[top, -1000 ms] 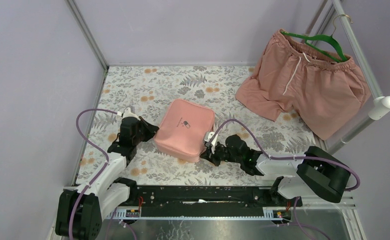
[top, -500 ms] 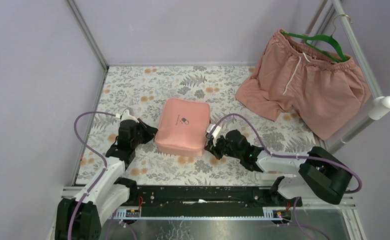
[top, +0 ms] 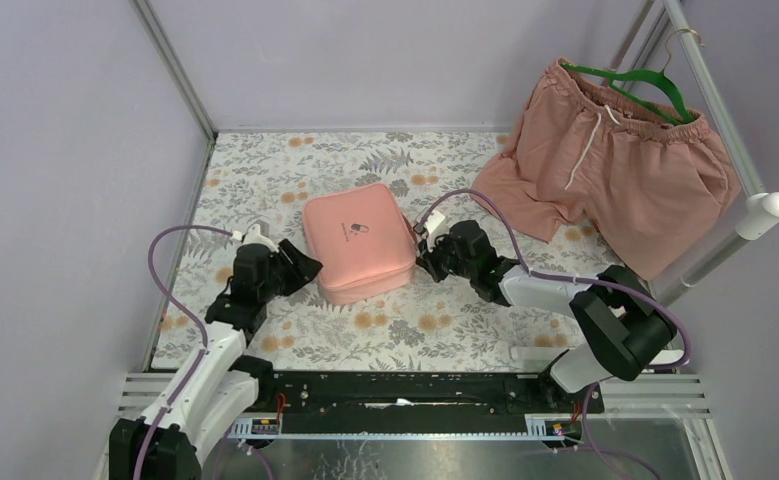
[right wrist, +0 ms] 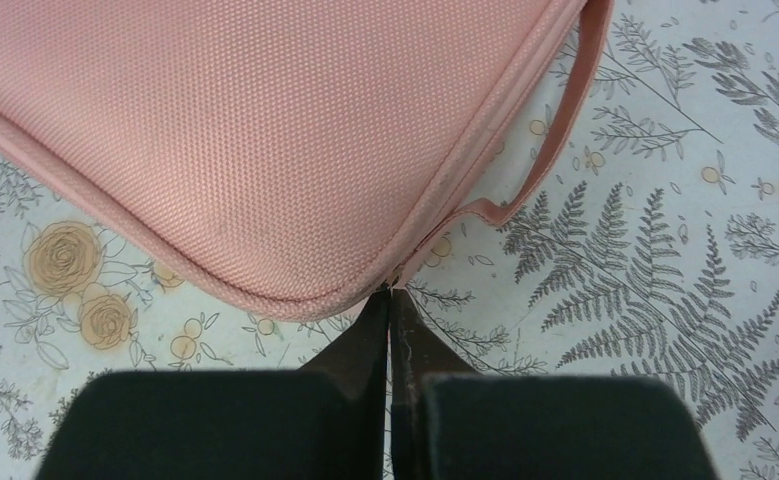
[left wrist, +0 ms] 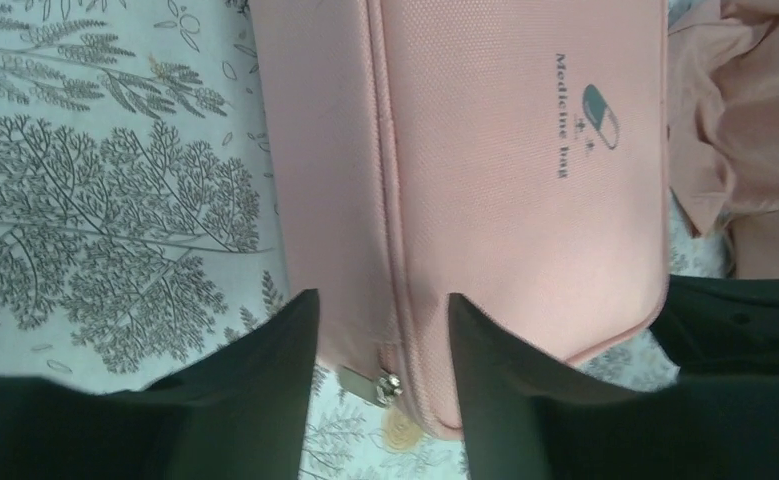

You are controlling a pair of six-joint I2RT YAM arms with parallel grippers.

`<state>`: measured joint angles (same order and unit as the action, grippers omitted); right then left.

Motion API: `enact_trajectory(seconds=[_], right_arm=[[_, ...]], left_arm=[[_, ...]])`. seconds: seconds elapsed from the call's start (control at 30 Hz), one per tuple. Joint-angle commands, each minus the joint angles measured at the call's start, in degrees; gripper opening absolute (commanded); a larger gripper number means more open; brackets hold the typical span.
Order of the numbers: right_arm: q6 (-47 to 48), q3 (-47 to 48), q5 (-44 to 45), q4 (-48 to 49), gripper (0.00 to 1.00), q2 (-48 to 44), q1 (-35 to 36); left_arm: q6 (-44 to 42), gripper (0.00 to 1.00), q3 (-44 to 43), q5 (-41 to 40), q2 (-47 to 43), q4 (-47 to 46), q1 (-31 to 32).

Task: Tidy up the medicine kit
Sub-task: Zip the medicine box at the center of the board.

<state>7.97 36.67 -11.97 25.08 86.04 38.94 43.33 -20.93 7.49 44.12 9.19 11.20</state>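
The pink medicine kit (top: 355, 240) lies zipped shut on the flowered table cover, logo side up. In the left wrist view its lid (left wrist: 505, 150) shows the pill logo, and a small metal zip pull (left wrist: 370, 384) hangs at the near corner. My left gripper (top: 303, 267) is open at the kit's left near corner, and the pull lies loose between the spread fingers (left wrist: 382, 297). My right gripper (top: 427, 256) is shut at the kit's right corner. Its tips (right wrist: 390, 292) pinch the zip seam where the pink carry strap (right wrist: 555, 150) starts.
Pink drawstring shorts (top: 615, 170) hang on a green hanger (top: 637, 80) at the back right, their hem resting on the cover. A white-capped pole (top: 735, 235) slants along the right side. A metal post (top: 175, 70) and lilac walls close in the left and back.
The kit has slid away from the arms and turned, its right corner carried along with my right gripper. My left gripper was shut at the left corner and has opened.
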Motion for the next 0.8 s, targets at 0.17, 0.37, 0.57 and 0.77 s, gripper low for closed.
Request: enact_trajectory(seconds=[0.17,0.37,0.57,0.77], right_arm=[[0.4,1.3,-4.5,-0.1,0.00,-0.4,-0.3],[-0.6,0.5,-5.1,0.3,0.00,-0.8,-0.8],[-1.4,0.0,-5.9,1.0,0.00,-0.9,-0.7],[-1.5,-0.5,-6.0,1.2,0.00,-1.5,-0.8]], left_arm=[[-17.7,0.80,-19.0,1.1,4.7,8.9,0.2],[-35.4,0.83,-24.7,6.8,11.8,8.9,3.9],[-45.5,0.92,-26.3,7.1,13.8,6.5,16.1],[-56.9,0.99,-24.1,4.1,16.1,7.0,26.9]])
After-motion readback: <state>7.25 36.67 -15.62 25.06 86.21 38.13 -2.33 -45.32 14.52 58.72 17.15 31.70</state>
